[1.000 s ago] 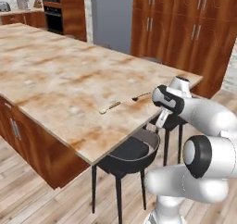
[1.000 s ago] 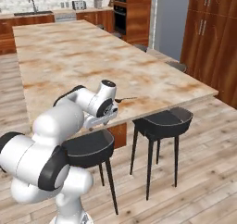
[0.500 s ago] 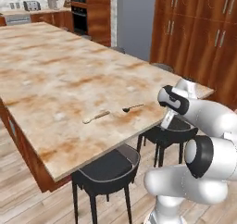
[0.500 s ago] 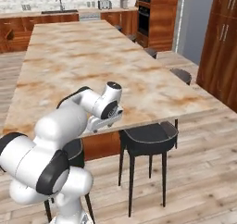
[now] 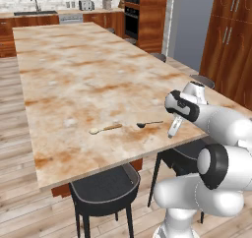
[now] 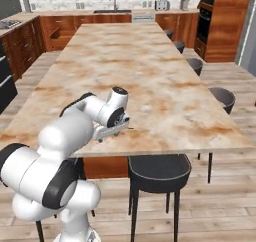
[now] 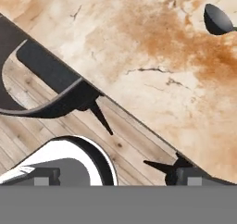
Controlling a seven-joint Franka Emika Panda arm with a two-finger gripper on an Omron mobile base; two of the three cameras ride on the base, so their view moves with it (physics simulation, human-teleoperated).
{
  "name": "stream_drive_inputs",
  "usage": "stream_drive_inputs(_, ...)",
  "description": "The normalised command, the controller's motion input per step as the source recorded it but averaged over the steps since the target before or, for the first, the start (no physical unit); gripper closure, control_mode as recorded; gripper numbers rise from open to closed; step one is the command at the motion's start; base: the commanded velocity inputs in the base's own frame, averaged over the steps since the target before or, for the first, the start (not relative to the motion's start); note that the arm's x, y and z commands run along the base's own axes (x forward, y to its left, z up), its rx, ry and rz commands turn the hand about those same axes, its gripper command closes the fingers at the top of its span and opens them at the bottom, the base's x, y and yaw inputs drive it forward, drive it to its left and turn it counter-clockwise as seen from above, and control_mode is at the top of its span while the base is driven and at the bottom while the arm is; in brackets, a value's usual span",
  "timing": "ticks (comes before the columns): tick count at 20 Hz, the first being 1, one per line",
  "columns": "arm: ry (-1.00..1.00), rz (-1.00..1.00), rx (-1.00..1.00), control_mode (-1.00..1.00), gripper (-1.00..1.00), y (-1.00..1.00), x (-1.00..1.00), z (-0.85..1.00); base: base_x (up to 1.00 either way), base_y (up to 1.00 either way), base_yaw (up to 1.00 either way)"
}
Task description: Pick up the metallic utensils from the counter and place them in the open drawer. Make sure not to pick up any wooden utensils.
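On the counter (image 5: 74,79) the wooden spoon (image 5: 105,129) lies furthest left near the front edge, pale bowl pointing left, and that one is to be left alone. Just to its right, close by but not touching, sits the metal spoon (image 5: 148,124), dark and slim, bowl toward the wooden one and thin handle running right. Further right again comes the gripper (image 5: 173,132), hanging past the handle's end just above the counter's near edge, jaws spread wide and nothing between them. The hand view backs that up: its two dark tips stand well apart over the counter's lip, a stool (image 7: 41,79) and floorboards below, and the metal spoon's bowl (image 7: 217,19) sits off in the top right corner, apart from the fingers. In the right base view the arm hunches over the same front edge, hiding the utensils behind its wrist. So the score reads nothing collected yet: the metal spoon rests on the stone, no knife can be made out, and the drawer cannot be made out either. Everything remains, it seems: grasp the spoon, find the knife, carry both to the drawer.
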Motion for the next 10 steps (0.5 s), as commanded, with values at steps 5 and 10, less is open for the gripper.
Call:
stream_drive_inputs(5,0.0,0.0,0.0,1.0,-1.0,0.0,0.0,0.0,0.7,-0.19,0.18)
stream_drive_inputs(10,-0.03,0.08,0.0,-1.0,-1.0,-0.04,0.14,0.0,0.61,-0.09,0.32)
